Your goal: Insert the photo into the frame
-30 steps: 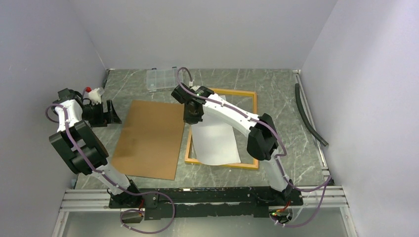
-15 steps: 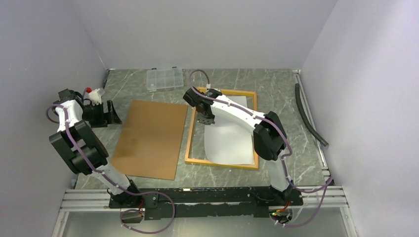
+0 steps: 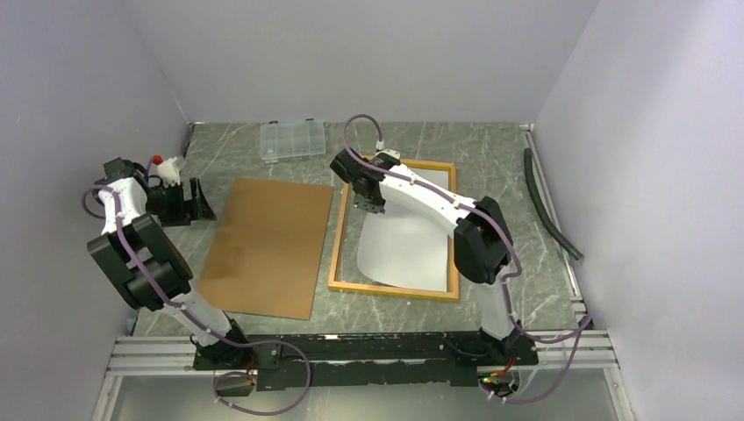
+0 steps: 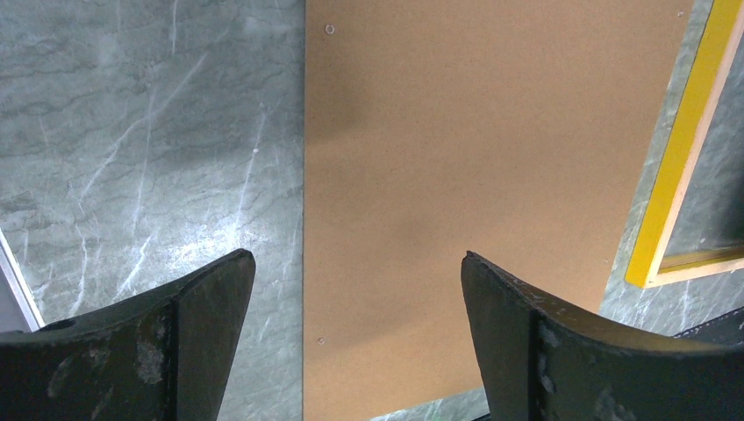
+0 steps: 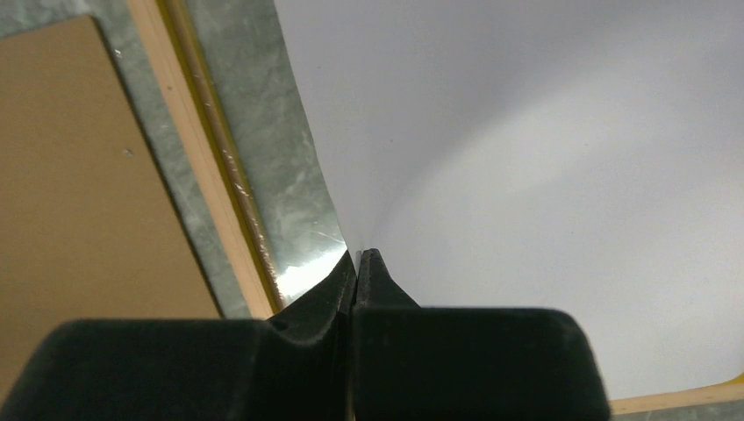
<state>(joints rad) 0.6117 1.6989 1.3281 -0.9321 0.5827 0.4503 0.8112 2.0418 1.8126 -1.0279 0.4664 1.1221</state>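
Observation:
The photo (image 3: 405, 253) shows only a plain white face and lies inside the frame (image 3: 337, 250), a yellow-orange rectangle flat on the table. Its near left corner is lifted and curled. My right gripper (image 3: 367, 208) is shut on that corner; in the right wrist view the white sheet (image 5: 544, 167) runs into the closed right gripper (image 5: 357, 255), beside the frame's left bar (image 5: 189, 149). My left gripper (image 3: 195, 203) hangs open at the far left. In its wrist view the left gripper (image 4: 358, 256) holds nothing above the brown board, with a frame corner (image 4: 680, 175) at the right.
A plain brown backing board (image 3: 268, 246) lies left of the frame, also in the wrist views (image 4: 474, 132) (image 5: 70, 193). A small clear compartment box (image 3: 292, 140) sits at the back. A black hose (image 3: 551, 210) runs along the right wall. A white and red piece is part of the left gripper.
My right gripper has carried the photo's corner right and farther back, drawing the sheet from over the frame's left bar to inside the frame. The left arm has not moved.

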